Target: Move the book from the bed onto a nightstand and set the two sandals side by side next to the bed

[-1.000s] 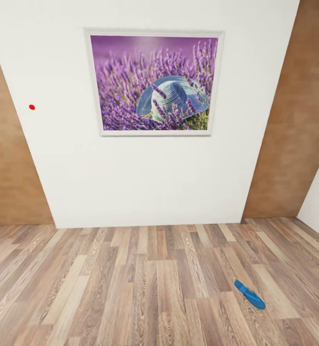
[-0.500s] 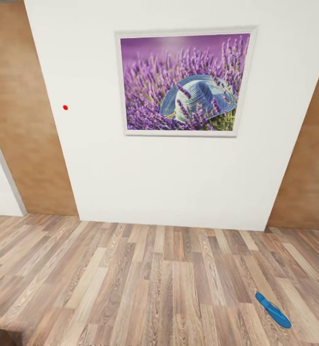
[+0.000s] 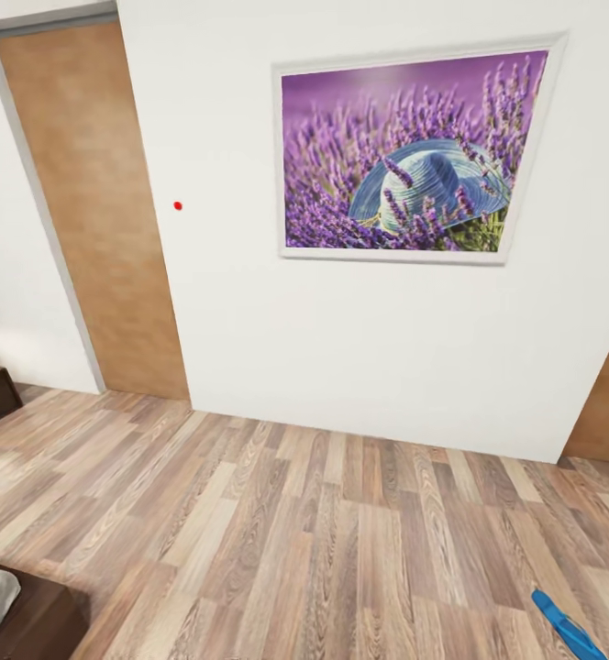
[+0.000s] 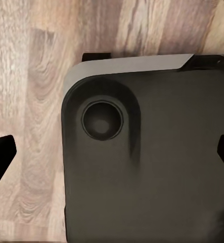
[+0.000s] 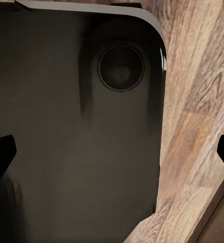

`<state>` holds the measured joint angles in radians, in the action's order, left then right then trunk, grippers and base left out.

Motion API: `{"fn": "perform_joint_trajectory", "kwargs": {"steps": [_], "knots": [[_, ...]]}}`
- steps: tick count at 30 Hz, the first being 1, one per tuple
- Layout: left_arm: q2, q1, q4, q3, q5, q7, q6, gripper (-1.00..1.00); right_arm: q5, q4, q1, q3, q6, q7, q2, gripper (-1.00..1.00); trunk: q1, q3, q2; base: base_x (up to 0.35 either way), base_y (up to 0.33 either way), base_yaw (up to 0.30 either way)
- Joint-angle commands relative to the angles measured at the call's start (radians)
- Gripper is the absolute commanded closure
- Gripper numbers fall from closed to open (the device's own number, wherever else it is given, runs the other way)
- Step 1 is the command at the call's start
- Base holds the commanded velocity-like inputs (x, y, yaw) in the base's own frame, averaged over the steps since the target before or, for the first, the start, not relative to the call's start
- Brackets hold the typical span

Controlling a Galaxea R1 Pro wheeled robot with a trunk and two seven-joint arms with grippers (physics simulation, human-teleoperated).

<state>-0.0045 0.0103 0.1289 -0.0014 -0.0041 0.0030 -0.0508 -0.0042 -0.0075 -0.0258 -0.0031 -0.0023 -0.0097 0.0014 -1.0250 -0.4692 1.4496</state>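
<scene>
1. A flat bright blue sandal (image 3: 569, 631) is seen lying on the brown wood-plank floor (image 3: 323, 532), at the head view's lower right.
2. A framed lavender picture (image 3: 410, 156) is hung on the white wall (image 3: 249, 321).
3. Both grippers' fingertips are seen spread apart, nothing held between them.

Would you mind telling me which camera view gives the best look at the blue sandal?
The head view: the sandal lies on the wood floor at the picture's lower right corner, partly cut off by the edge. Both wrist views look down at the robot's dark base and floor planks instead.
</scene>
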Motion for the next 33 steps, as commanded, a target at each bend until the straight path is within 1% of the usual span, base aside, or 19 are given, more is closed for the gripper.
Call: {"fn": "perform_joint_trajectory", "kwargs": {"steps": [1, 10, 13, 20, 33], "knots": [[0.0, 0.0, 0.002, 0.0, 0.0, 0.0, -0.001, -1.0, 0.0, 0.0, 0.0, -0.001, 0.0, -0.001, 0.0, -1.0, 0.0, -0.001, 0.0, 0.056, -0.138, 0.282], [-0.001, 0.0, 0.002, 0.0, -0.001, 0.0, -0.001, -1.0, 0.0, 0.0, 0.0, -0.001, 0.001, -0.001, 0.0, -1.0, 0.0, -0.001, 0.0, 0.101, -0.226, 0.282], [0.0, 0.0, 0.002, 0.0, -0.001, 0.0, -0.001, -1.0, 0.0, 0.0, 0.0, 0.0, -0.001, 0.0, 0.0, -1.0, 0.0, -0.001, 0.0, 0.072, -0.133, 0.186], [0.0, 0.0, 0.002, 0.0, 0.002, 0.0, -0.001, -1.0, 0.0, -0.001, 0.0, 0.0, -0.004, 0.001, 0.0, -1.0, 0.0, -0.001, 0.0, 0.02, -0.038, 0.053], [0.0, 0.0, 0.002, 0.0, 0.004, 0.0, -0.001, -1.0, 0.002, -0.003, 0.0, 0.0, -0.02, 0.004, 0.0, -1.0, 0.0, -0.001, 0.0, 0.001, -0.002, 0.003]]}}
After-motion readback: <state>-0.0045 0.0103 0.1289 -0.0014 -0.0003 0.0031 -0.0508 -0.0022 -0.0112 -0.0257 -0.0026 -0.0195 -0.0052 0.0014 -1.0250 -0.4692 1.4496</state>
